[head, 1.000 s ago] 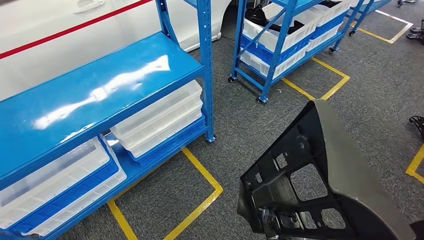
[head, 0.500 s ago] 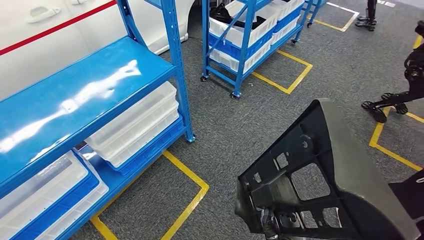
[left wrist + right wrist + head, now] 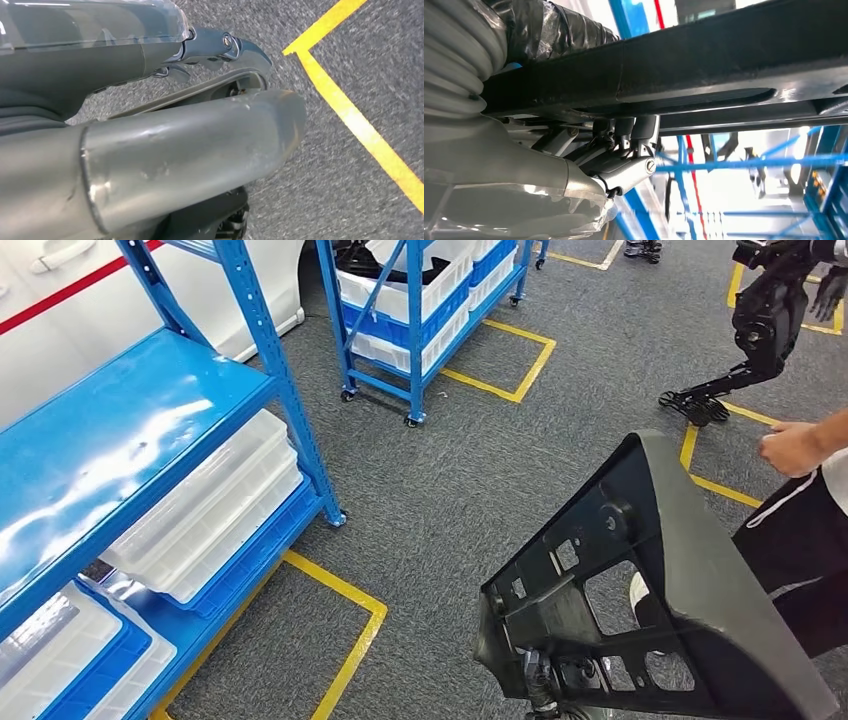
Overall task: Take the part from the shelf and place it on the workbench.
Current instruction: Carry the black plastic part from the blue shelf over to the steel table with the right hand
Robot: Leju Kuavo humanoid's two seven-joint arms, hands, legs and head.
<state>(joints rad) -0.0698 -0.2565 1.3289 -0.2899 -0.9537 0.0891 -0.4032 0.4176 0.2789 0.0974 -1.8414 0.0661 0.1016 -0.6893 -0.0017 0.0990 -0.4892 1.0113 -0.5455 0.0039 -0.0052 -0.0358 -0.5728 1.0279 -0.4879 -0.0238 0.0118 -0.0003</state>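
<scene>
- Grey-ribbed at the wrist, the right robot hand [image 3: 619, 150] grips the black part [image 3: 704, 70], its dark fingers [image 3: 634, 131] curled up against the part's long bar.
- Left robot hand [image 3: 220, 45]: its fingers lie along the part's grey rounded edge [image 3: 200, 145]; whether they clamp it I cannot tell.
- From the head view, the part [image 3: 640, 600] (a big black moulded panel with cut-out windows and a grey outer face) is held up above the grey carpet floor [image 3: 440, 490], in front of the robot and away from the shelf.
- Just right of the part stands a person [image 3: 800, 530] in dark trousers.
- Left: a blue shelf [image 3: 110, 440] with white bins [image 3: 200, 510] beneath.
- Yellow floor lines [image 3: 350, 640] run below.
- Farther off stand a wheeled blue rack [image 3: 410, 300] and another robot [image 3: 770, 310].
</scene>
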